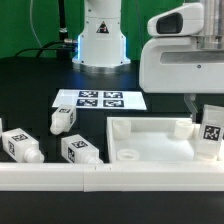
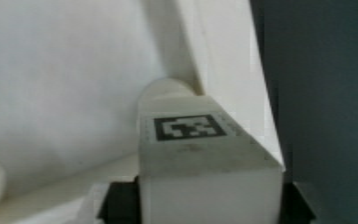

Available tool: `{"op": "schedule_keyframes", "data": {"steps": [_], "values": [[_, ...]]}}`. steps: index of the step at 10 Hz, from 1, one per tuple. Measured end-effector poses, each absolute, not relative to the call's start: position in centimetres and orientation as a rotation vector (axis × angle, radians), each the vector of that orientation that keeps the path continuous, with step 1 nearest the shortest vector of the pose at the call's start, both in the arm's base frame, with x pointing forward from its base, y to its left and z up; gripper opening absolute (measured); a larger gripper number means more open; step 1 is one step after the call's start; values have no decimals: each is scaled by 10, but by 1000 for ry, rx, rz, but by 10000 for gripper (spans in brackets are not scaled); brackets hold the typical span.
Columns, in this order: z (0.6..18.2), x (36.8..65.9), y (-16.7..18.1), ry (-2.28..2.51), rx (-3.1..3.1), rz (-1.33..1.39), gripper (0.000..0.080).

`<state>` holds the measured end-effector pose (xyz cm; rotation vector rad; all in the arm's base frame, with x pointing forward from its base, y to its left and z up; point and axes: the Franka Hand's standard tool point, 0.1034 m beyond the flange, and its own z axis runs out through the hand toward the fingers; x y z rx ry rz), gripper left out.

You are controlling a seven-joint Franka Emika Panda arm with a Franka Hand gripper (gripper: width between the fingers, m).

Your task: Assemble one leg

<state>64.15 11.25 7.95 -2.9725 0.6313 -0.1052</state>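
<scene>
gripper [image 1: 205, 112]: clamped on the leg [image 1: 210, 133], jaws either side
leg: standing in a corner socket of the tray [image 1: 150, 145], by the counter [image 1: 30, 90] near edge, exterior view's right
tip: imo keep it upright, keep its round end centred in the socket [image 1: 180, 126]
</scene>
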Motion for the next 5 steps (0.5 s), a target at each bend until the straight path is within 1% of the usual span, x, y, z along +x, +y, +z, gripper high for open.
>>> {"op": "schedule_keyframes", "data": {"steps": [3,5], "values": [[79,640,112,1127,-2815,-64,296],[77,638,112,1620,-2511,-25,295]]}}
